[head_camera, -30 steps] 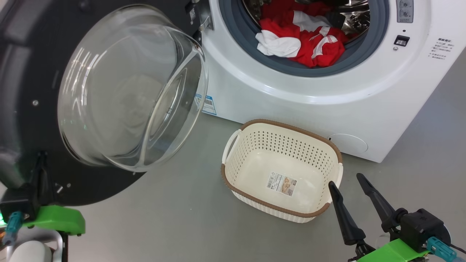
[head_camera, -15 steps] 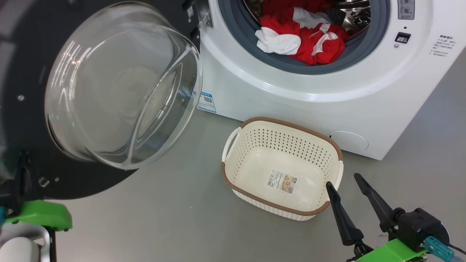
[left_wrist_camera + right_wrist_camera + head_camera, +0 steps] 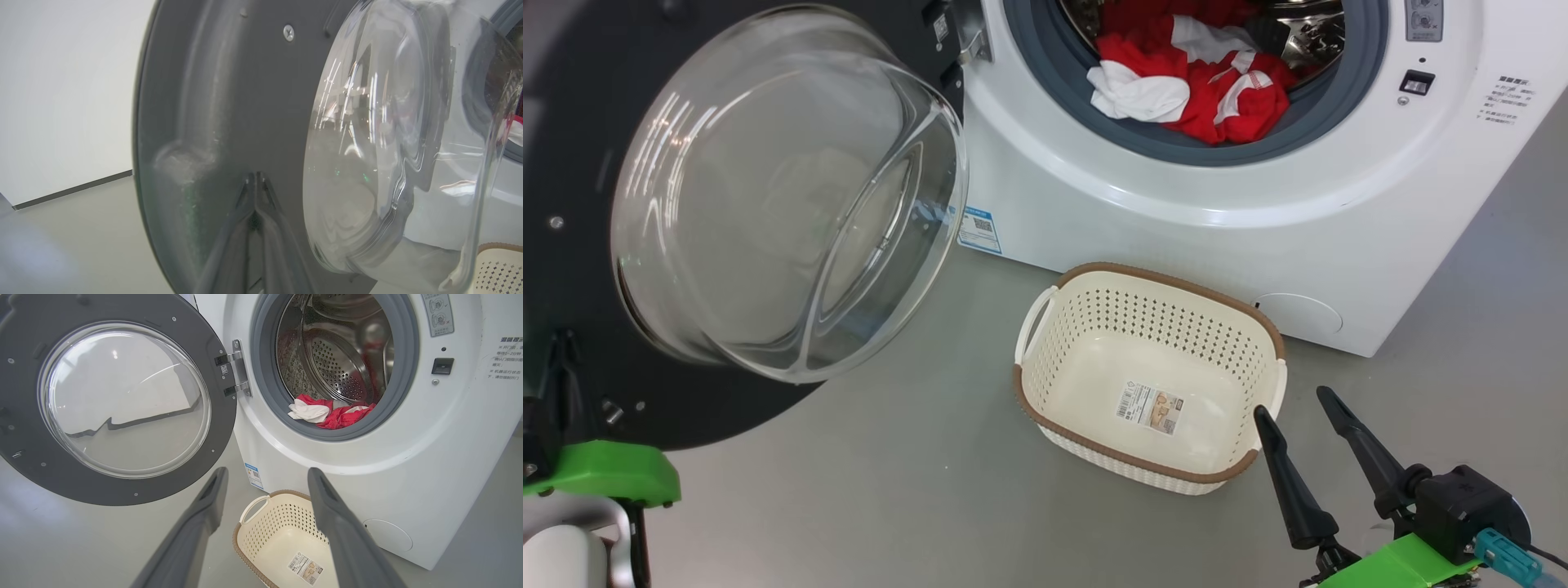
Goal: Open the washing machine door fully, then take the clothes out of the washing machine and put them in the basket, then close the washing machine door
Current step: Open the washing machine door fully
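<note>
**Clothes in the drum, basket bare**

The washing machine stands with its drum open, and the clothes lie at the front of the drum, a red and white heap spilling onto the grey rubber ring. How many garments make it up cannot be told.

The basket sits on the floor just in front of the machine, holding nothing but the paper label on its bottom.

The washing machine door is swung out to the left on its hinge, with the glass bowl bulging toward the camera.

The right fingers are spread and hold nothing, with their tips just beside the basket's near corner.

The left fingers are pressed together, pointing at the door's dark inner face. Blur there hides whether they touch it.

The head view cuts off the top of the drum and the door's left side.
</note>
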Motion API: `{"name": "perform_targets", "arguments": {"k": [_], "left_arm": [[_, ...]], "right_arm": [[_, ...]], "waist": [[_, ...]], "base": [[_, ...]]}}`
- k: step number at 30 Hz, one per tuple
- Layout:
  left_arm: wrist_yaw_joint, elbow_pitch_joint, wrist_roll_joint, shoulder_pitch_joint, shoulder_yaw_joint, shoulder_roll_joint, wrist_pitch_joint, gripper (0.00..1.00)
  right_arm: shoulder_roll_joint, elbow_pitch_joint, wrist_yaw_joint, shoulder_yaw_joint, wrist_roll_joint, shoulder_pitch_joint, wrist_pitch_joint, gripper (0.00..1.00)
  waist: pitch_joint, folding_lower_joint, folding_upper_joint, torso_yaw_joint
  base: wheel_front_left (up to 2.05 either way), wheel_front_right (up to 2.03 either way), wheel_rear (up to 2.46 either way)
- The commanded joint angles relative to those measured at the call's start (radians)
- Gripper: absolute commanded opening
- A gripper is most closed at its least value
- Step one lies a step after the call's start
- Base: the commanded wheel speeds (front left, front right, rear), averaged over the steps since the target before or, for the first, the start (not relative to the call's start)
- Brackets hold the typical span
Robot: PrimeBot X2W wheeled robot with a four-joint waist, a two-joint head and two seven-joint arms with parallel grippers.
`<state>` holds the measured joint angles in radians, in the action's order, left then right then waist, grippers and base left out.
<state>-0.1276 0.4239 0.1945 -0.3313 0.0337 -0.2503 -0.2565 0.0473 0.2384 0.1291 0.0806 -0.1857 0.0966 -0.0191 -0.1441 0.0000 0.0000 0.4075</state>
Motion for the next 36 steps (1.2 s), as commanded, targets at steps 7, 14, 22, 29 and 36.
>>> {"name": "perform_targets", "arguments": {"k": [7, 14, 22, 29, 36], "left_arm": [[0.005, -0.103, -0.026, 0.027, 0.053, -0.007, -0.005, 0.50], [0.026, -0.209, -0.032, 0.076, 0.051, 0.036, -0.005, 1.00], [0.070, -0.357, -0.028, 0.130, 0.014, 0.092, -0.005, 1.00], [0.102, -0.439, -0.020, 0.165, -0.040, 0.127, -0.005, 1.00], [0.136, -0.458, -0.026, 0.183, -0.100, 0.138, -0.005, 1.00]], "right_arm": [[0.003, 0.016, 0.002, 0.022, -0.015, -0.036, -0.022, 1.00], [0.003, -0.004, 0.002, 0.018, -0.031, -0.032, -0.049, 1.00], [0.003, -0.031, 0.002, 0.018, -0.051, -0.038, -0.092, 1.00], [0.003, -0.058, 0.002, 0.020, -0.065, -0.046, -0.132, 1.00], [0.003, -0.082, 0.002, 0.025, -0.067, -0.053, -0.166, 1.00]], "waist": [[0.008, 0.0000, 0.0000, -0.013], [0.018, 0.0000, 0.0000, -0.026], [0.033, 0.0000, 0.0000, -0.059], [0.038, 0.0000, 0.0000, -0.100], [0.048, 0.0000, 0.0000, -0.156]], "base": [[0.00, 0.00, 0.00], [0.00, 0.00, 0.00], [0.00, 0.00, 0.00], [0.00, 0.00, 0.00], [0.00, 0.00, 0.00]]}}
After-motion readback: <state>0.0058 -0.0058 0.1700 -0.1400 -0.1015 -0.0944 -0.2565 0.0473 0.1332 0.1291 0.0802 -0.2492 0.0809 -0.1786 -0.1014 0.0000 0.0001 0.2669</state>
